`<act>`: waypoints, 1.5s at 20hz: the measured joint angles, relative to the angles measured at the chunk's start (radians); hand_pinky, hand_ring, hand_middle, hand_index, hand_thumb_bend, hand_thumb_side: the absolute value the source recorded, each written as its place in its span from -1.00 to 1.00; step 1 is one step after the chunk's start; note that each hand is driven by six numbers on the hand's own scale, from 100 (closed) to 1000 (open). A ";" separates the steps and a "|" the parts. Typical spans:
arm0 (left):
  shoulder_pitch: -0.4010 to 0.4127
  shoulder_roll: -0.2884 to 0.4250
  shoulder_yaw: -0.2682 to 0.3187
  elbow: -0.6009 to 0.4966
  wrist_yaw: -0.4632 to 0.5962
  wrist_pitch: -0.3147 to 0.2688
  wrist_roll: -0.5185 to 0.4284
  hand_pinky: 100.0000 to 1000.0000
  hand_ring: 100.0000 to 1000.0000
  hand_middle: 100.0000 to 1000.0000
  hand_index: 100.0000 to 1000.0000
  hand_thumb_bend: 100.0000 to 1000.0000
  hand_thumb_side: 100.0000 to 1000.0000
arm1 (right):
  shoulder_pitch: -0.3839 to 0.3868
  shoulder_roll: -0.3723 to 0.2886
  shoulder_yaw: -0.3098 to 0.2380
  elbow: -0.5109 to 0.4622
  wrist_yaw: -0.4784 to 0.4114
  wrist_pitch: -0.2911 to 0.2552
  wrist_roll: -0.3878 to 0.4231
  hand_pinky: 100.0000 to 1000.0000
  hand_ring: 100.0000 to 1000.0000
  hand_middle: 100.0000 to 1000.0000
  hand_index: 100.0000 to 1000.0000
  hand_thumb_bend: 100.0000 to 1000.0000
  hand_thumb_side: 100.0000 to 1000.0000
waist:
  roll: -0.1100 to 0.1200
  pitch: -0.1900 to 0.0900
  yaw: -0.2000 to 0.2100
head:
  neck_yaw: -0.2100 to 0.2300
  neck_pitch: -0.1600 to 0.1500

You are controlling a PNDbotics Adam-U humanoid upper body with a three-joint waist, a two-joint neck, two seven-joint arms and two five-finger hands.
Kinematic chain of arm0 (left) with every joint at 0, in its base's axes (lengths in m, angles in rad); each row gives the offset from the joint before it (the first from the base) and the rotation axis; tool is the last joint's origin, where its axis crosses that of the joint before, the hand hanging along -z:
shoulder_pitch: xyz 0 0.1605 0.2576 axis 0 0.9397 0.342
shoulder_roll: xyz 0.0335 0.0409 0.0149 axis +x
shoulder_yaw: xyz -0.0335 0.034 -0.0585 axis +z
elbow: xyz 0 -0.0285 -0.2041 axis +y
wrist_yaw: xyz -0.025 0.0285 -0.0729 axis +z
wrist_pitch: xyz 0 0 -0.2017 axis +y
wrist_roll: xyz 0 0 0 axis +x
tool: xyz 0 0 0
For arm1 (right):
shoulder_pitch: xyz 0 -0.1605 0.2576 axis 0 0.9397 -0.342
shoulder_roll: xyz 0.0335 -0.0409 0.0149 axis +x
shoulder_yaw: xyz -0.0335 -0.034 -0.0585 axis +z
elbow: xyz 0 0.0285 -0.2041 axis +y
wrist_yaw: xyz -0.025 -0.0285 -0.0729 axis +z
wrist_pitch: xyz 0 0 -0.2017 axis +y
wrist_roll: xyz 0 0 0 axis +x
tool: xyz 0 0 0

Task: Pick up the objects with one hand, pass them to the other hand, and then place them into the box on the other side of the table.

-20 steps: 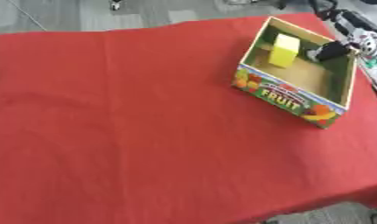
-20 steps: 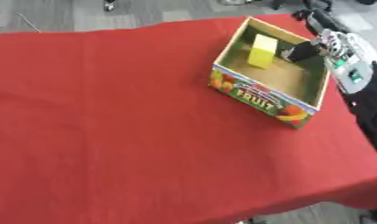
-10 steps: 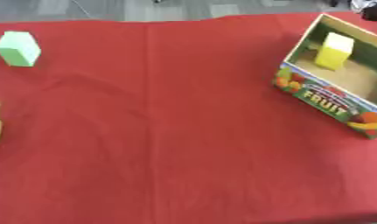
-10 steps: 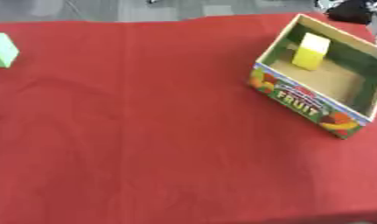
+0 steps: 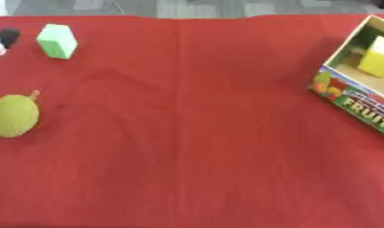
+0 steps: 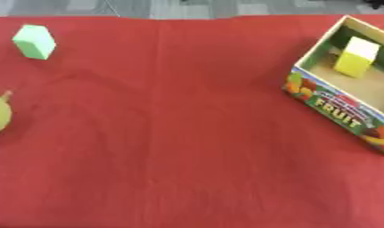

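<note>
Camera heading has swung toward the robot's left since half a second back: the whole view has shifted, so the box now sits at the right edge and the left-hand items have come further into frame. None of the things themselves appears displaced on the cloth.

Nearest item: a yellow-green fruit (image 5: 14, 116) with a short stalk, at 9 o'clock on the red desk (image 5: 194, 133), lying on its side and apart from everything else. It waits on the pick-up side, consistent with a task still to be worked.

Further out, at 10 o'clock, a green block (image 5: 57, 41) stands upright on the cloth, well clear of the fruit. Just beside it, at the left border, a dark rounded part with a pale piece below it shows (image 5: 3, 38). Judged to be the tip of the left robot hand, entering from that side; too little is visible to tell whether its fingers are spread or curled. It holds nothing that can be seen. The block lies just to its 3 o'clock, not touching; the fruit lies at its 6 o'clock, further off.

Farthest, at 2 o'clock: the box (image 6: 335, 104), open-topped, printed "FRUIT" on its near wall, with a yellow block (image 6: 355, 57) standing inside. That item is judged delivered. The right robot hand shows in neither view.
</note>
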 measured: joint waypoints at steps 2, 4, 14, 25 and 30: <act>-0.010 0.029 -0.015 0.027 0.011 0.007 -0.034 0.56 0.42 0.33 0.67 0.25 -0.04 | 0.001 -0.003 0.006 -0.016 -0.034 0.009 -0.004 0.61 0.78 0.64 0.78 -0.40 -0.70 | 0.001 0.000 0.000 | 0.006 0.000; -0.022 0.063 -0.036 0.061 0.030 0.014 -0.067 0.56 0.43 0.34 0.66 0.28 -0.02 | 0.001 -0.008 0.011 -0.020 -0.068 0.014 -0.005 0.61 0.78 0.64 0.78 -0.41 -0.68 | 0.001 0.000 0.000 | 0.011 0.000; -0.183 0.176 -0.138 0.291 0.036 0.014 -0.229 0.55 0.44 0.36 0.67 0.35 -0.04 | 0.000 -0.038 0.019 -0.013 -0.231 0.015 -0.007 0.61 0.78 0.63 0.78 -0.43 -0.66 | 0.002 0.000 -0.008 | 0.021 -0.005; -0.431 0.175 -0.194 0.568 -0.118 -0.103 -0.400 0.58 0.50 0.42 0.67 0.58 -0.31 | 0.019 -0.094 0.017 -0.013 -0.402 0.000 -0.046 0.60 0.77 0.62 0.77 -0.46 -0.63 | 0.000 0.019 -0.026 | 0.050 -0.030; -0.512 0.150 -0.174 0.688 -0.200 -0.128 -0.476 0.60 0.51 0.42 0.68 0.68 -0.08 | 0.023 -0.113 0.017 -0.013 -0.483 0.000 -0.062 0.60 0.76 0.62 0.76 -0.47 -0.61 | 0.002 0.035 -0.033 | 0.066 -0.047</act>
